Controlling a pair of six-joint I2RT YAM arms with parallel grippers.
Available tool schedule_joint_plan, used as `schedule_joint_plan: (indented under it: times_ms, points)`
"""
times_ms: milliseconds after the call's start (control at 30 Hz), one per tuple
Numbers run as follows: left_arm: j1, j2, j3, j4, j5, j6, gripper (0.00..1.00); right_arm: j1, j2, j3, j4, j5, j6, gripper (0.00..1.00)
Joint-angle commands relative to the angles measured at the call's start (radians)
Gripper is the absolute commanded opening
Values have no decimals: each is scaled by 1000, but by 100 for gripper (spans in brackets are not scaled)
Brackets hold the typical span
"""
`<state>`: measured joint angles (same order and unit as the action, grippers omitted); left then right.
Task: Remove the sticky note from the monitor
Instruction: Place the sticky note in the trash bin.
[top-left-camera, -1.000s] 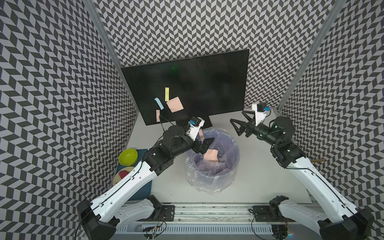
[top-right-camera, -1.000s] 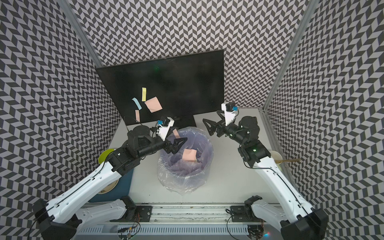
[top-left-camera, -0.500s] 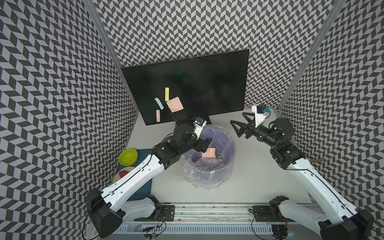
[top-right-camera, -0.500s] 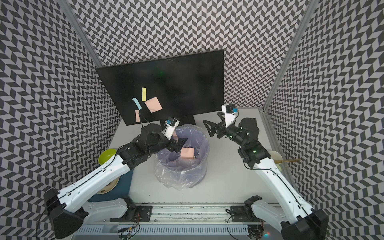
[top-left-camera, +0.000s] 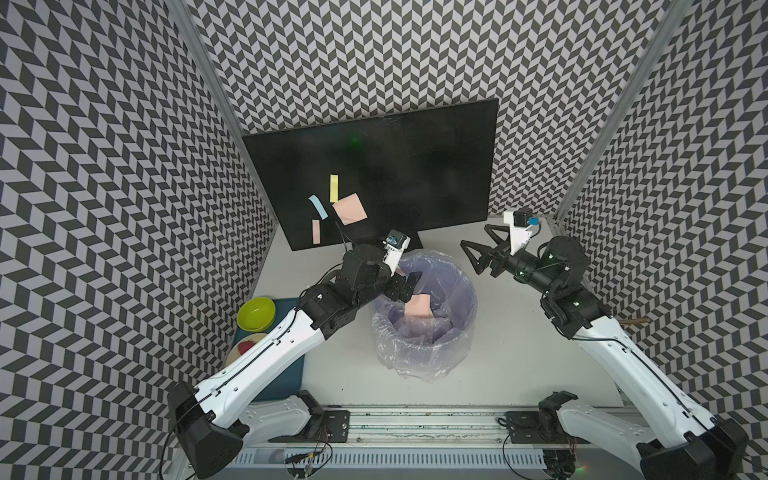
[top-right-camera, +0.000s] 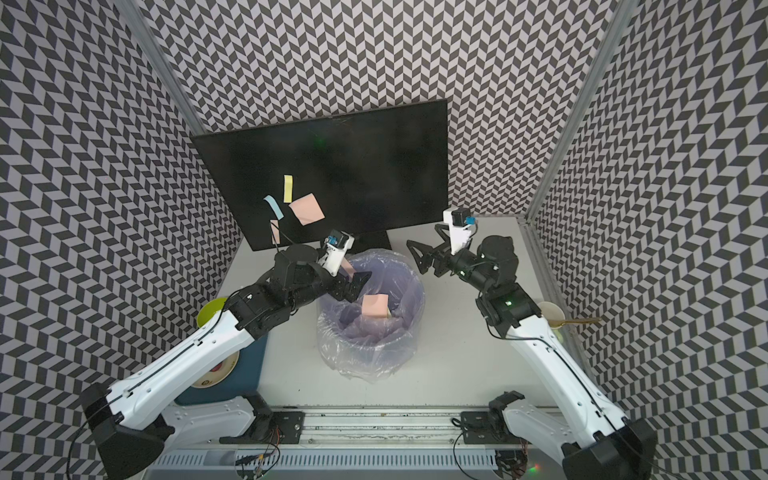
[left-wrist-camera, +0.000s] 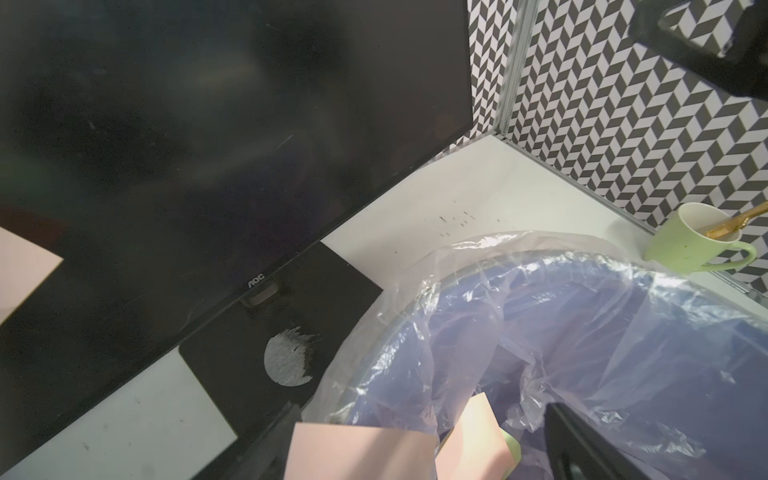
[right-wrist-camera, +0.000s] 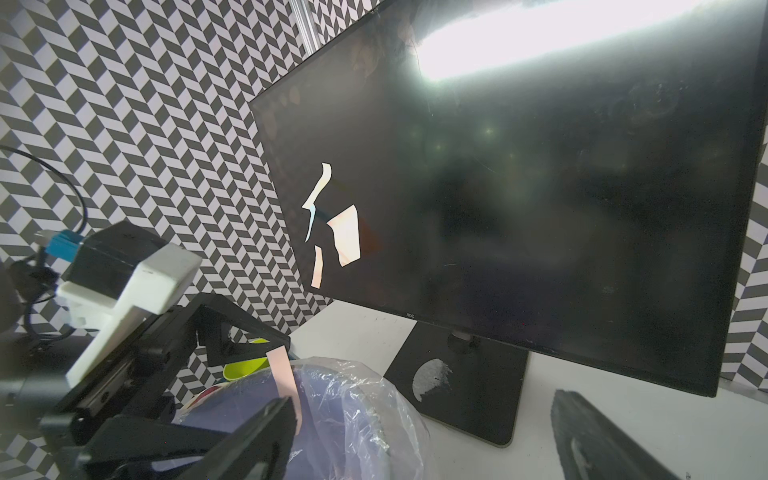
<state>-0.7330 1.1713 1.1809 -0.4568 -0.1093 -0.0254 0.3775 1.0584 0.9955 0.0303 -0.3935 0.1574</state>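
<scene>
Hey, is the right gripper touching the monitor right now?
Apart. Right wrist view: bare table separates the monitor from a finger of the right gripper.

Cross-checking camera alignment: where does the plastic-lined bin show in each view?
In a top view: bin mid-table, just in front of the black stand base.
In a top view: bin mid-table, in front of the stand base.
Left wrist: bin close up, beside the stand base.
Right wrist: bin beside the stand base.
Shared landmark: the stand base.

One monitor (top-left-camera: 395, 166) carries four sticky notes (top-left-camera: 350, 209); two pink notes (top-left-camera: 417, 306) at one lined bin (top-left-camera: 415, 353); one bowl (top-left-camera: 256, 313), one mug (top-right-camera: 550, 313).
</scene>
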Motion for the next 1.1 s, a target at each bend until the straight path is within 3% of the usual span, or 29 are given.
schedule_joint_plan:
  times_ms: [0, 267, 600, 700, 867, 1067]
  points:
    - [10, 29, 53, -86, -81, 25, 97, 4, -29, -6, 45, 4, -5, 99]
    - [11, 13, 34, -131, -61, 27, 100, 5, -28, -4, 43, 3, -5, 99]
    - [27, -114, 7, -106, -28, -3, 100, 5, -23, -1, 55, -7, 7, 99]
    - [101, -128, 9, -88, -28, -38, 100, 4, -23, 0, 57, -8, 6, 99]
    - [273, -156, -19, 15, 101, -116, 100, 5, -23, 0, 60, -11, 12, 99]
    - [543, -164, -135, 259, 387, -317, 100, 5, -31, -10, 63, -10, 13, 99]
